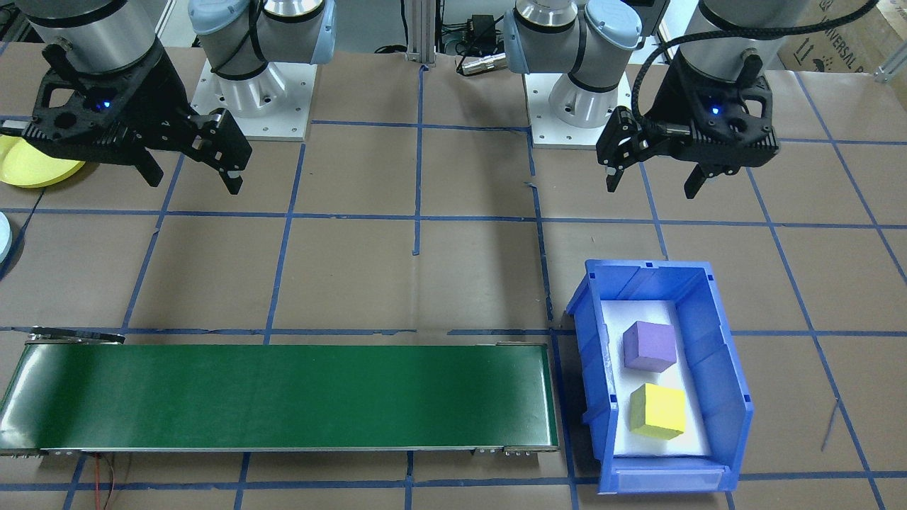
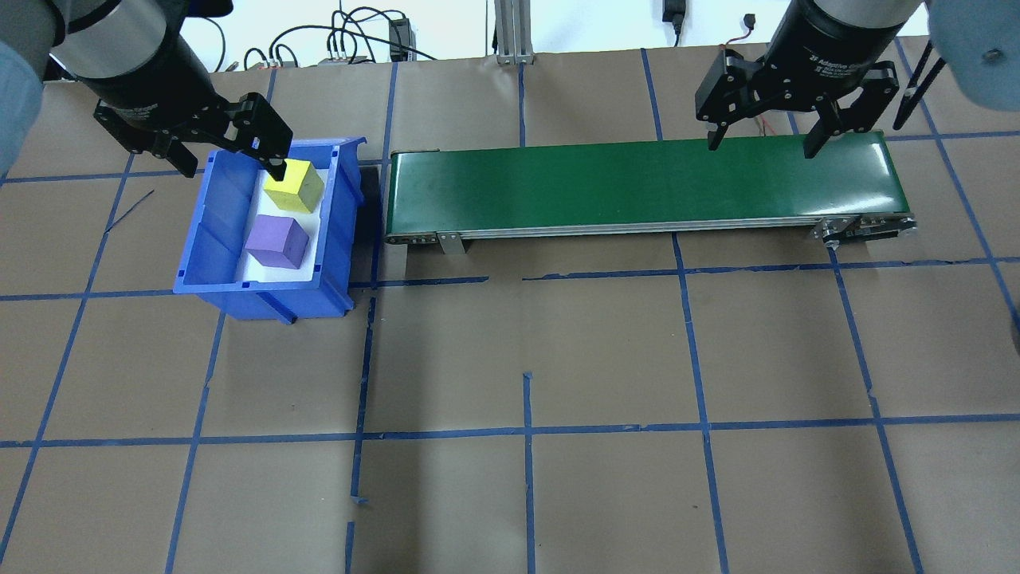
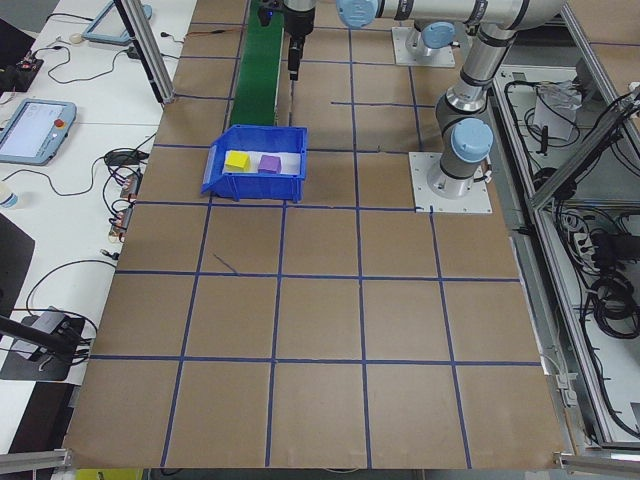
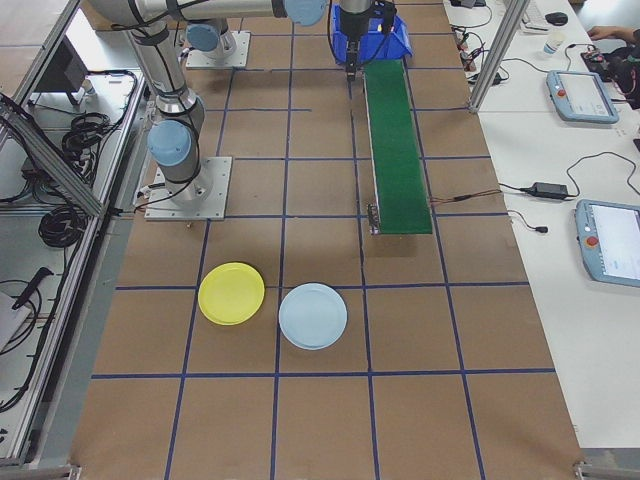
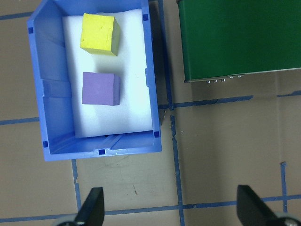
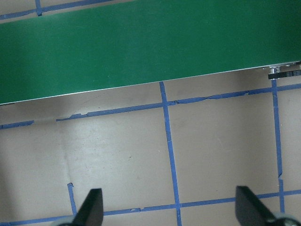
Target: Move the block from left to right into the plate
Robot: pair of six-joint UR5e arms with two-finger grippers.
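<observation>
The yellow block (image 1: pixel 659 411) sits on white foam inside the blue bin (image 1: pixel 730 382), just beside the purple block (image 1: pixel 650 346), the two apart by a narrow gap; in the overhead view a finger of the left end effector (image 2: pixel 231 163) overlaps the yellow block's far corner, though the front-facing view shows that end effector (image 1: pixel 652 177) hanging well above the bench and off the bin. Its fingers are spread wide with nothing between them, and only their tips (image 5: pixel 92 207) enter the left wrist picture. The bin stands at one end of the green conveyor belt (image 1: pixel 283 395). Over the bench beside the belt hangs the right end effector (image 2: pixel 761 143), likewise spread and empty. The yellow plate (image 4: pixel 231 293) lies on the brown paper-covered bench (image 4: pixel 320 400) beyond the belt's end, just beside a pale blue plate (image 4: pixel 313 315); in the front-facing view the yellow plate is mostly hidden behind the right end effector and cut off by the frame edge.
</observation>
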